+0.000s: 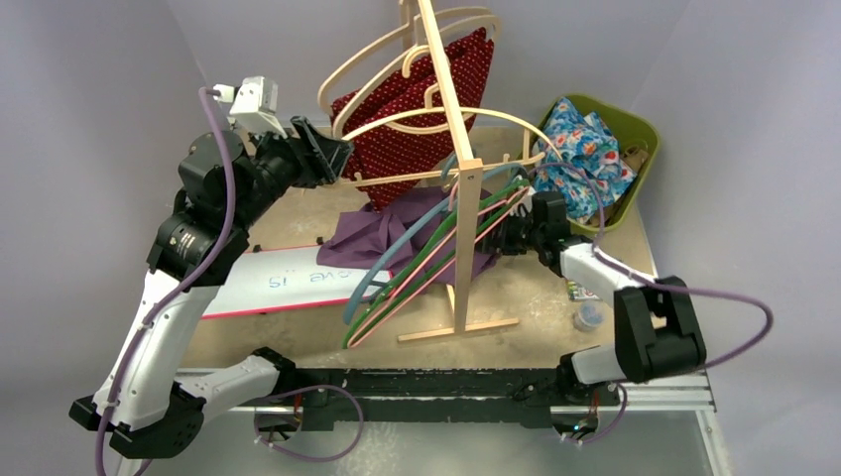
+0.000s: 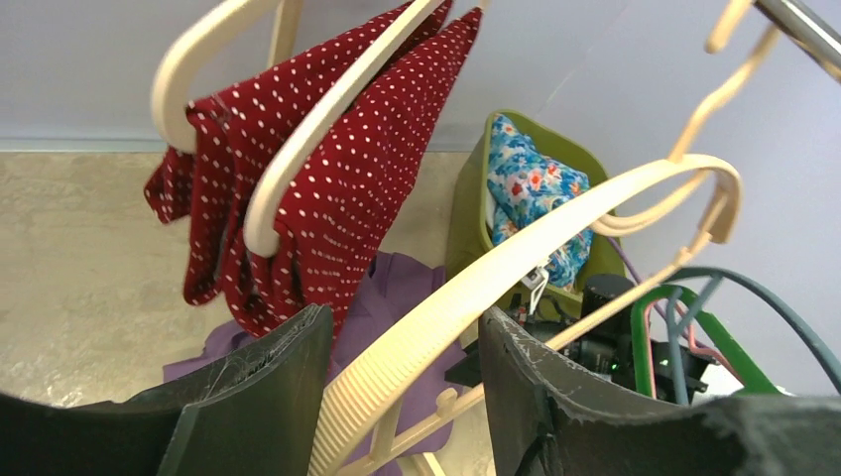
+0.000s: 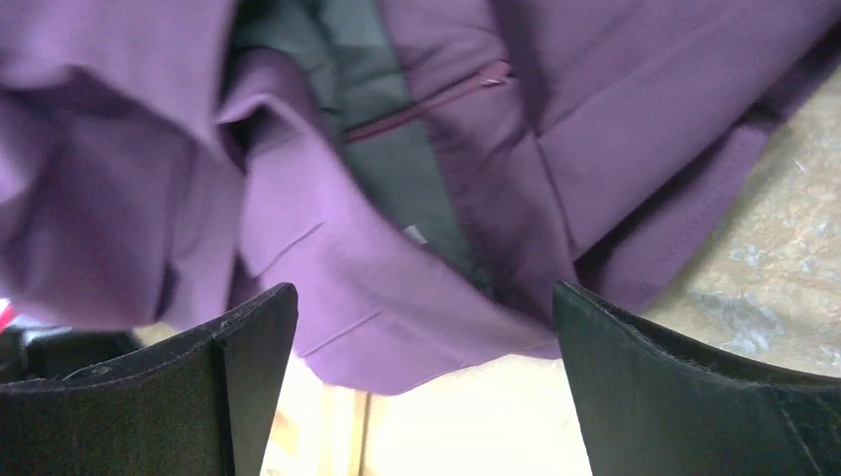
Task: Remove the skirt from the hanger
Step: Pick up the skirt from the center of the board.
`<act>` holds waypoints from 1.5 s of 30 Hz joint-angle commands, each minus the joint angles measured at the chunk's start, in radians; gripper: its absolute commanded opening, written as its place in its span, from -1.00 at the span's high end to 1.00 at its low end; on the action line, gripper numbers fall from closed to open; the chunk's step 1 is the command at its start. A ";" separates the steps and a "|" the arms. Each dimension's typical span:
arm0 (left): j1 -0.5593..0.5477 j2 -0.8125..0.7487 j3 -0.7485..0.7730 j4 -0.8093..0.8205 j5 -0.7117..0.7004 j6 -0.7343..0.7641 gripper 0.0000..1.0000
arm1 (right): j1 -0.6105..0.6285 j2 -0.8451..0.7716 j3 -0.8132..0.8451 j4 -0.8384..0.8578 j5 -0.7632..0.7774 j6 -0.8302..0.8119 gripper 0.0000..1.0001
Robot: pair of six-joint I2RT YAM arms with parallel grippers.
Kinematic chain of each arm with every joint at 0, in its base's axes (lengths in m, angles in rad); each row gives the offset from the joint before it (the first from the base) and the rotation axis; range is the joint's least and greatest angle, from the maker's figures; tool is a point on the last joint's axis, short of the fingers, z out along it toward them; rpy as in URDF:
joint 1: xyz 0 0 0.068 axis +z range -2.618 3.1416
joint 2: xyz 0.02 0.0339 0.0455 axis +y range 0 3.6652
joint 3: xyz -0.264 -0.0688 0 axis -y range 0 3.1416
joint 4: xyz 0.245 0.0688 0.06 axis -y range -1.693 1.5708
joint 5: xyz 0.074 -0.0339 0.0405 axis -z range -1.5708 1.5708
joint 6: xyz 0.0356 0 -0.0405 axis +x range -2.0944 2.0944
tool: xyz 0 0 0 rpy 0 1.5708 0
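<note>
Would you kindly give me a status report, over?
Left gripper open astride bare cream plastic hanger. Right gripper open over crumpled purple fabric skirt. Coloured hangers lean across it.

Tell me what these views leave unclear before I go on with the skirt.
- Top view: the right pincer tips sit behind the coloured hangers, so contact with the purple skirt cannot be told.
- Left wrist view: the bottom edge cuts off the left pincer around the cream hanger. Touching or apart is unclear.
- Top and left wrist views: the red dotted skirt hides its own fastening in its folds.
</note>
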 commanded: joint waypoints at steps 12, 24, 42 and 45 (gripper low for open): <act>0.008 -0.027 0.031 -0.036 -0.097 -0.016 -0.14 | 0.117 0.095 -0.051 0.170 0.197 0.081 -0.03; 0.008 -0.053 -0.003 -0.008 -0.131 -0.018 -0.15 | 0.115 -0.496 -0.014 -0.184 0.404 -0.028 1.00; 0.008 -0.073 -0.011 -0.015 -0.129 -0.001 -0.17 | 0.116 -0.795 0.039 -0.290 0.868 -0.010 1.00; 0.008 -0.069 -0.006 -0.019 -0.116 -0.001 -0.17 | 0.116 -0.658 0.129 -0.343 0.894 0.000 1.00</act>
